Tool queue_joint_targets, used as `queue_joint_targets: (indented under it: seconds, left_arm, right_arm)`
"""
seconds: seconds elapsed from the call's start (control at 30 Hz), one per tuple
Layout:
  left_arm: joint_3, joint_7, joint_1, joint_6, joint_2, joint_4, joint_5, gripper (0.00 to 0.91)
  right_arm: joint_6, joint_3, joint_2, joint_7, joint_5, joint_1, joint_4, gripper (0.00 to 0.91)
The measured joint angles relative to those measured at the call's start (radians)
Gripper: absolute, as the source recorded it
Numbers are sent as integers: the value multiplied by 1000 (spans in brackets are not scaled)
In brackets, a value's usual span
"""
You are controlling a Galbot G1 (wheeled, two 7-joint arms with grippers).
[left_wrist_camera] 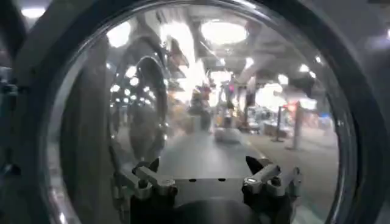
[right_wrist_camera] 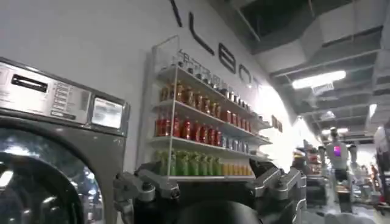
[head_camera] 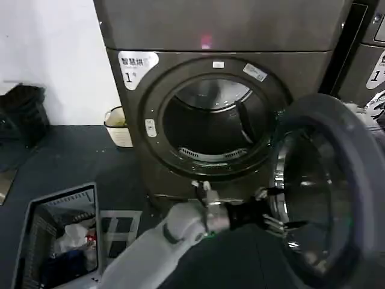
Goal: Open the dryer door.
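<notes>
Dark laundromat flooring is stretching out in front of a grey dryer, and the left arm is reaching across it. The left tool is sitting with its fingers spread, right up against the glass bowl of the dryer door; I cannot tell whether they are actually touching it. That door is already swung well out on its right-hand hinge, so the drum mouth is gaping wide behind and to the left of the tool. The door is lying to the tool's right, so any further push should be going rightward, away from the machine. The neighbouring machine is standing close on that side, limiting the swing. The right tool is hanging idle, spread, facing a drinks shelf. A laundry basket is waiting low on the left.
</notes>
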Motion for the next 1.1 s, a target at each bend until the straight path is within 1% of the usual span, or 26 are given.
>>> queue_joint_targets:
  seconds: [0.2, 0.47, 0.6, 0.8, 0.9, 1.1]
  left_arm:
    - [39, -19, -30, -1, -63, 45, 9, 907]
    - [81, -31, -75, -17, -130, 125, 37, 907]
    - [95, -52, -92, -41, -165, 164, 61, 907]
    - [114, -93, -121, -104, -220, 230, 116, 907]
    - [117, -108, -130, -113, -242, 257, 118, 907]
    - [125, -131, -157, -130, -242, 306, 115, 907]
  right_arm:
    - [0, 16, 0, 2, -19, -8, -9, 907]
    - [3, 46, -2, 0, -14, -37, -10, 907]
    - [8, 59, -2, -1, -1, -52, -10, 907]
    - [8, 75, -3, -1, 13, -70, -7, 907]
    - [8, 81, -3, -1, 17, -76, -7, 907]
    - [8, 85, -9, -10, 18, -85, -4, 907]
